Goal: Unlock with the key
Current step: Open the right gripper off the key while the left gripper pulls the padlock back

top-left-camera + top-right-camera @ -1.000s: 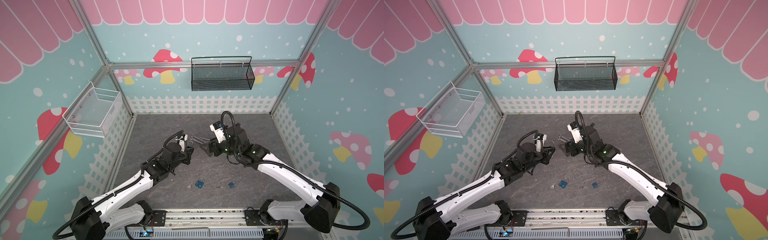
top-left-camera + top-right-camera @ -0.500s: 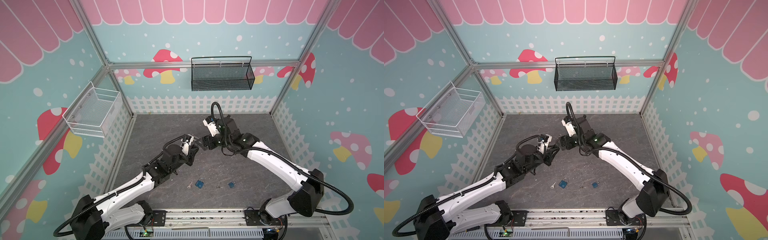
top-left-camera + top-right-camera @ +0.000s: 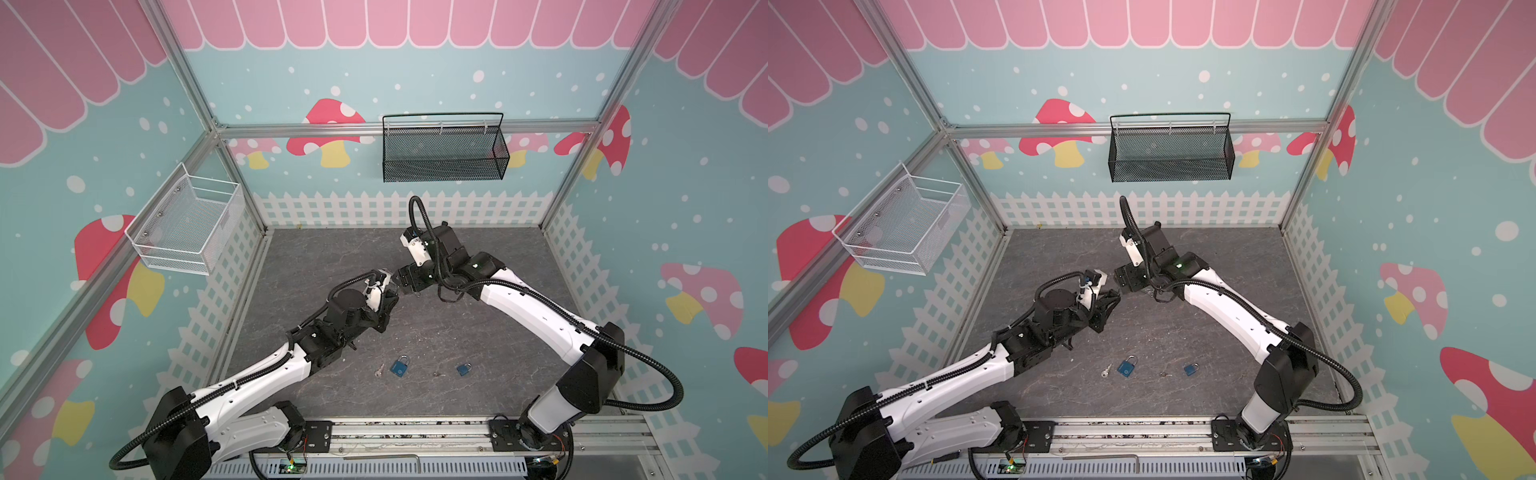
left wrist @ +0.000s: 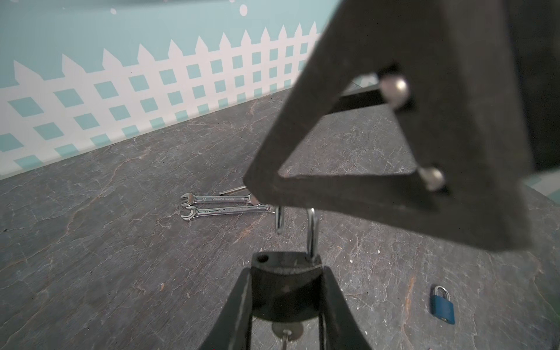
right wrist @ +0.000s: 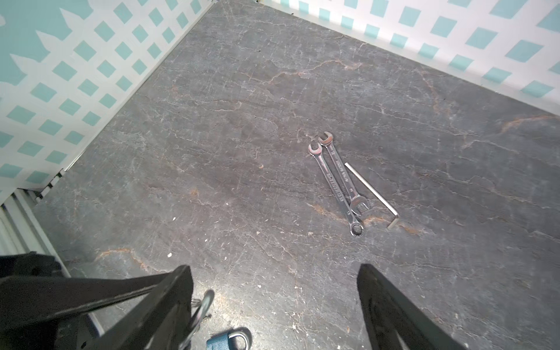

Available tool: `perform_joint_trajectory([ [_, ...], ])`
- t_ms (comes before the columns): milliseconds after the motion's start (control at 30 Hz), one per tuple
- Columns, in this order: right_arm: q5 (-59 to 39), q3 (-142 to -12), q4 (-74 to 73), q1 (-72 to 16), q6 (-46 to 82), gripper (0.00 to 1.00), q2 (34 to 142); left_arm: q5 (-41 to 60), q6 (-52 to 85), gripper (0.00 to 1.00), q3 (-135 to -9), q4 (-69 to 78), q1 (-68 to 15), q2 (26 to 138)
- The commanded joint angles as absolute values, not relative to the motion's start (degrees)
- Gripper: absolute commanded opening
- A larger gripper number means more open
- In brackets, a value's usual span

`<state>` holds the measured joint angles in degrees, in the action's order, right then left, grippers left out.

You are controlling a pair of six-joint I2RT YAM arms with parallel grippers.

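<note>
My left gripper [image 3: 388, 291] [image 3: 1111, 297] is shut on a dark padlock [image 4: 286, 285], held above the floor. The padlock's silver shackle [image 4: 312, 230] is raised, one leg free of its hole, the other still in the body. A key [image 4: 286, 331] sticks in the padlock's underside. My right gripper [image 3: 405, 280] [image 5: 272, 303] stands open right against the left one, with nothing between its fingers [image 5: 394, 309]. The shackle [image 5: 203, 306] lies just beside one finger. The shackle's top is hidden behind a right finger in the left wrist view.
Two blue padlocks [image 3: 400, 366] [image 3: 463, 369] lie near the front of the floor, each with a loose key [image 3: 379, 370] [image 3: 436, 374] beside it. Two wrenches [image 5: 336, 178] and a hex key [image 5: 372, 194] lie below the grippers. Wire baskets [image 3: 442, 147] [image 3: 187, 226] hang on the walls.
The two grippers have closed in on each other at mid-floor; the right arm swung back and left. The right jaws have opened a little wider. The left grip on the padlock is unchanged.
</note>
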<state>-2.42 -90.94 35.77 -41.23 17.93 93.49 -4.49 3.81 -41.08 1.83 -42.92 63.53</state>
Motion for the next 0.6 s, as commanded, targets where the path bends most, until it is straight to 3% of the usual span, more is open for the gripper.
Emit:
perform_joint_trajectory([
  [0, 0.39, -93.88, 41.31, -40.88, 14.97, 0.89, 96.19, -5.48, 1.32, 0.0, -40.02, 5.18, -43.33, 62.44],
  [567, -9.1, -88.3, 39.91, -38.0, 13.66, 0.9, 90.81, -9.93, 2.84, 0.0, -39.76, 4.95, -43.07, 62.76],
])
